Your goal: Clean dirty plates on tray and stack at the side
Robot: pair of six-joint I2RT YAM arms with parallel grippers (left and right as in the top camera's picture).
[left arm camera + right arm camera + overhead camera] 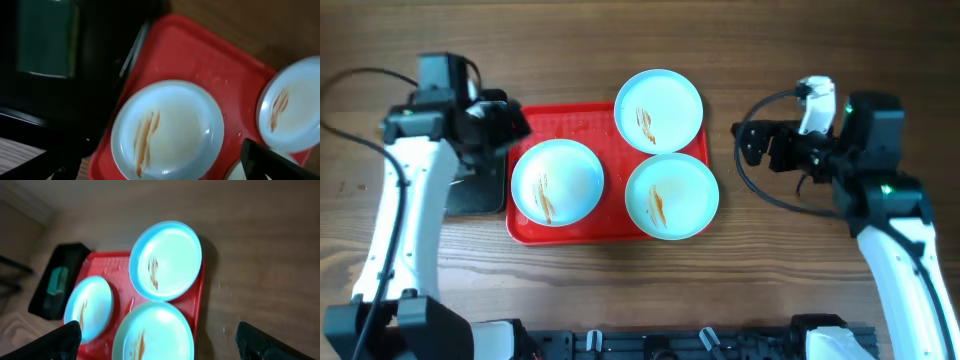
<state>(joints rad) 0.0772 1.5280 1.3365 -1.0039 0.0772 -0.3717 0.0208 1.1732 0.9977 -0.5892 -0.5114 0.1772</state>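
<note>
Three pale plates with orange-brown sauce streaks lie on the red tray (610,232): one at the left (557,181), one at the back (659,110), one at the front right (672,195). My left gripper (508,122) hovers over the tray's left edge, open and empty; its wrist view shows the left plate (167,131) below it and the back plate (292,111). My right gripper (752,143) is open and empty, above the table right of the tray. Its wrist view shows all three plates (165,261) (152,332) (88,307) on the tray (197,297).
A black tray (480,195) lies left of the red tray, partly under my left arm. It shows in the right wrist view (52,285) with a green sponge (57,280). Bare wooden table (770,270) surrounds the tray.
</note>
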